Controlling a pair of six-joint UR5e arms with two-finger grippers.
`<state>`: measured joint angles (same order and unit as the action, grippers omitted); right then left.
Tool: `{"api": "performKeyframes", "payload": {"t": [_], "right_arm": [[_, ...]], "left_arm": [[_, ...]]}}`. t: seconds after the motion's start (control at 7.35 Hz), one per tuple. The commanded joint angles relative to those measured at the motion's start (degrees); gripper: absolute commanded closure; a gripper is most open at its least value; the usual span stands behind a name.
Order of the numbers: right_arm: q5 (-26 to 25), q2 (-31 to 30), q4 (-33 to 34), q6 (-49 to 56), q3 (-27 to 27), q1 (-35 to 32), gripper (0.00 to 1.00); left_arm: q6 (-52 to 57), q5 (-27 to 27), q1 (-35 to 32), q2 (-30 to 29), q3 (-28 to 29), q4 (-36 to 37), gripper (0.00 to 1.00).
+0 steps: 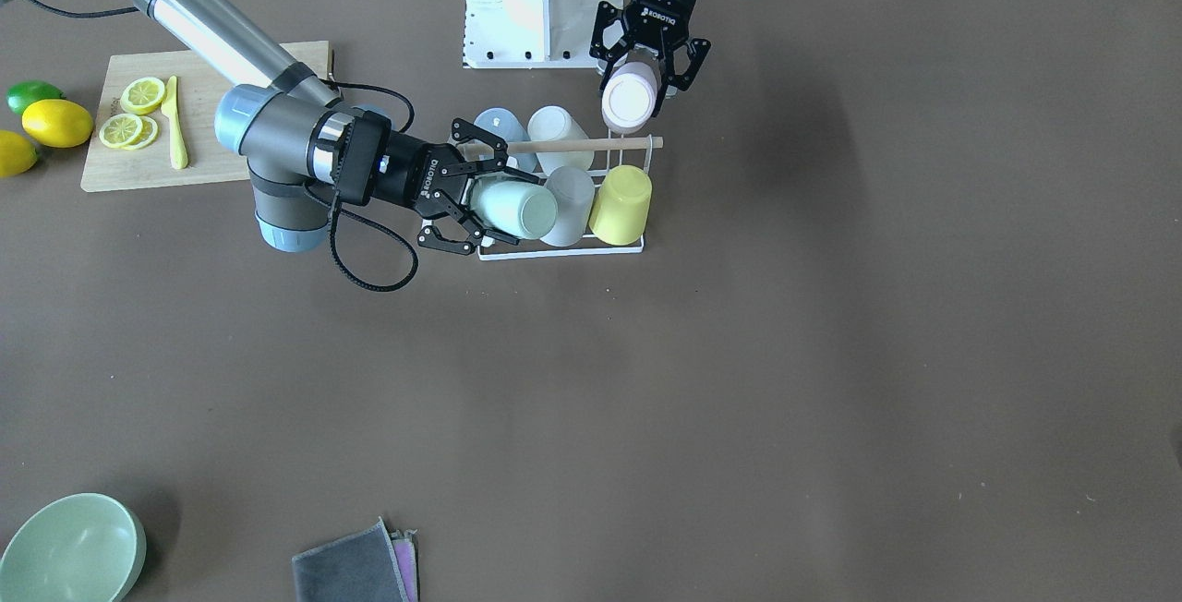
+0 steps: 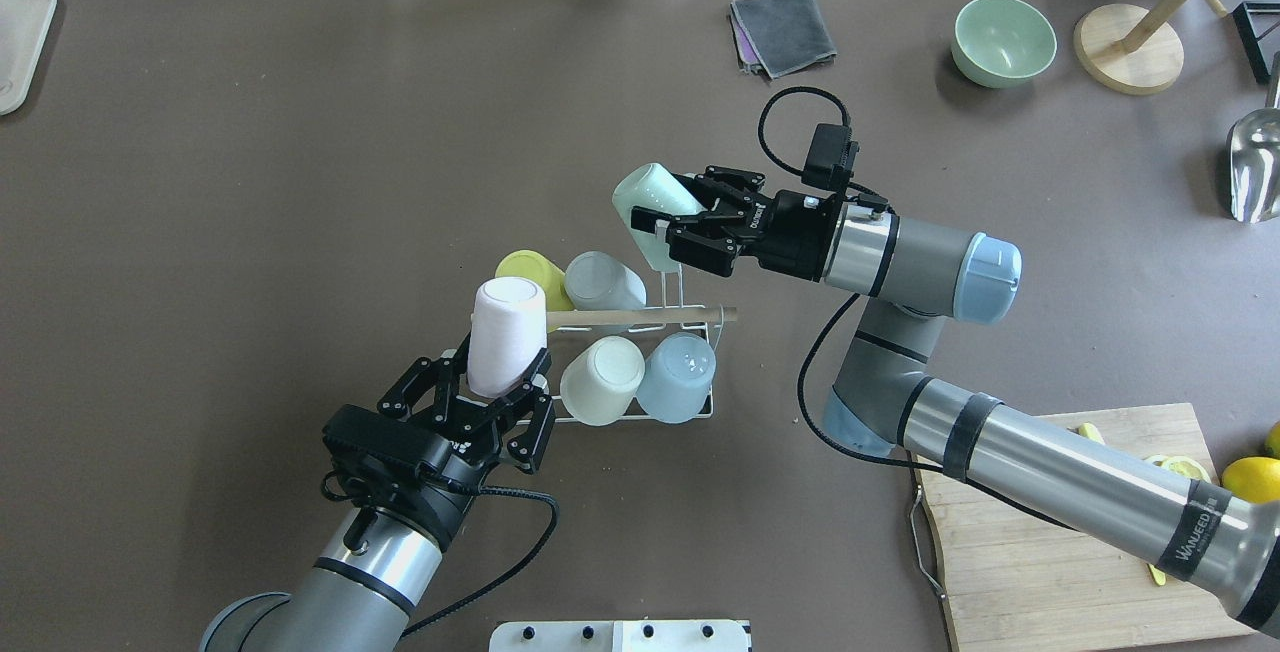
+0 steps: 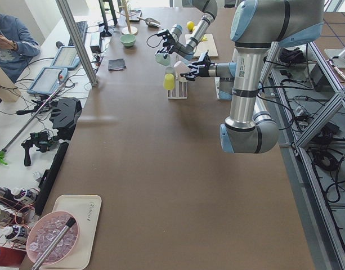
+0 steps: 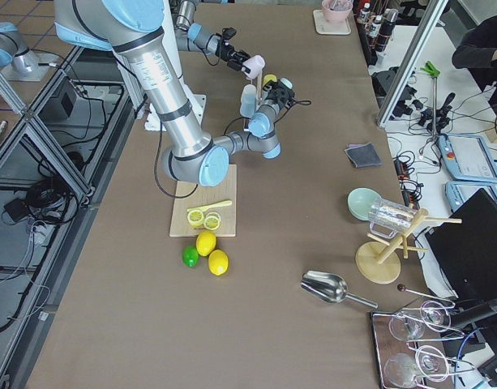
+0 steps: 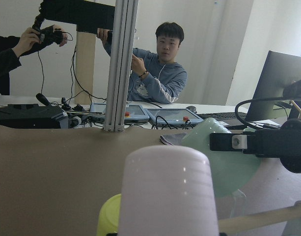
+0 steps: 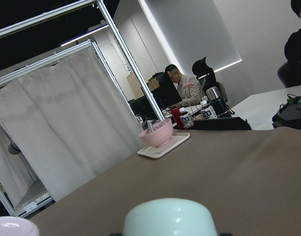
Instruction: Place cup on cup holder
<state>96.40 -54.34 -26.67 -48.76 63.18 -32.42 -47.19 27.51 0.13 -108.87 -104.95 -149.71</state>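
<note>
White wire makes up the small cup holder (image 1: 563, 253), with a light wooden dowel handle (image 2: 690, 313) across its top. Four cups are seen seated on it, mouths down: a yellow plastic cup (image 2: 525, 272), a frosted grey cup (image 2: 603, 282), a cream-white cup (image 2: 601, 379) and a pale blue cup (image 2: 677, 376). So most of the job is judged done, and two cups are in the air.

A pale pink cup (image 2: 508, 335) is held base-up by the left gripper (image 2: 505, 374), whose fingers are clamped on its lower wall. It is raised above the rack at the end on the robot's left, on the robot's side of the dowel. The spot beside the cream-white cup looks unfilled, though its prong is hidden behind the cup and gripper.

A mint-green cup (image 2: 652, 200) is pinched by the right gripper (image 2: 668, 214) and tilted well over on its side. It is carried over the far corner on the robot's right, next to the frosted grey cup. A bare upright prong (image 2: 672, 284) can be made out just beneath it in the overhead view.

Neither carried cup is seated yet. Each has to be lowered mouth-down over its prong and let go, and the mint-green one must be brought upright first. Whether either rim is touching wire cannot be told.
</note>
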Motion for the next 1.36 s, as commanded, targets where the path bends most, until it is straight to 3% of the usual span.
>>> {"api": "performKeyframes", "payload": {"t": [0.0, 0.41, 0.54, 0.68, 0.82, 1.23], "right_arm": [[-0.1, -0.5, -0.2, 0.1, 0.0, -0.2, 1.00], [-0.1, -0.8, -3.5, 0.1, -0.1, -0.3, 1.00], [-0.2, -0.8, -3.9, 0.0, 0.0, -0.2, 1.00], [-0.2, -0.8, -3.8, 0.0, -0.1, 0.1, 1.00], [-0.2, -0.8, -3.8, 0.0, -0.1, 0.4, 1.00], [-0.3, -0.6, -3.9, -0.1, -0.1, 0.5, 1.00]], "left_arm": [[-0.5, 0.1, 0.0, -0.4, 0.9, 0.4, 0.62], [-0.8, 0.1, 0.1, -0.3, 1.0, 0.9, 0.59], [-0.8, 0.1, 0.1, -0.3, 1.0, 1.0, 0.52], [-0.8, 0.1, 0.0, -0.3, 1.0, 0.9, 0.32], [-0.9, 0.1, 0.4, -0.3, 1.0, 1.0, 0.02], [-3.3, 0.1, 0.3, -0.4, 1.0, 2.6, 0.02]]}}
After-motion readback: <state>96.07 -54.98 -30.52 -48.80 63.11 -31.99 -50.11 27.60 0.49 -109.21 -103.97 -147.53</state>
